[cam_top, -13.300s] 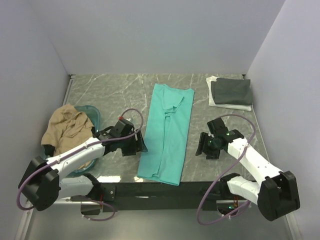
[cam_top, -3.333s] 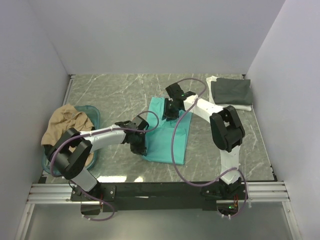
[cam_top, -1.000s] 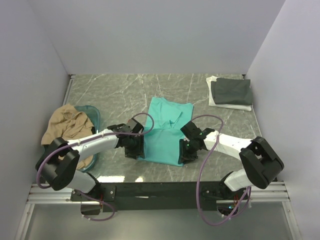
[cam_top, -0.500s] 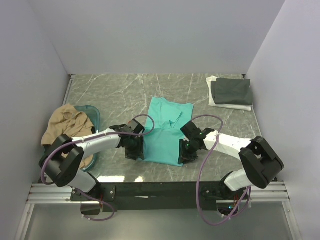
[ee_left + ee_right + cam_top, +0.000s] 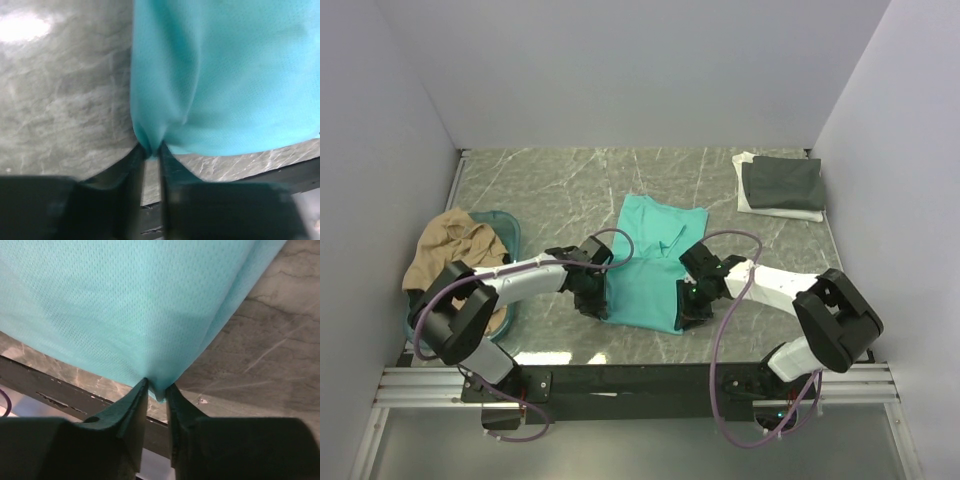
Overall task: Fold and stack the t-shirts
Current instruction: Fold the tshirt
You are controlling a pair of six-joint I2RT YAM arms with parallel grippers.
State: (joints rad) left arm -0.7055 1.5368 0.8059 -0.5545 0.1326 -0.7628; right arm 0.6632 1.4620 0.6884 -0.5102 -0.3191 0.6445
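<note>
Grey marbled table (image 5: pixel 540 185) is being occupied at its middle by the teal-green t-shirt (image 5: pixel 655 272), whose near left corner is being pinched by the left gripper (image 5: pixel 151 151) and near right corner by the right gripper (image 5: pixel 156 388) (cloth is being squeezed between both jaw pairs). Far right, the dark grey t-shirt (image 5: pixel 782 182) is being carried on the white t-shirt (image 5: pixel 747 172).

Grey marble tabletop (image 5: pixel 550 190) — plain pale walls (image 5: pixel 640 70) on three sides.
</note>
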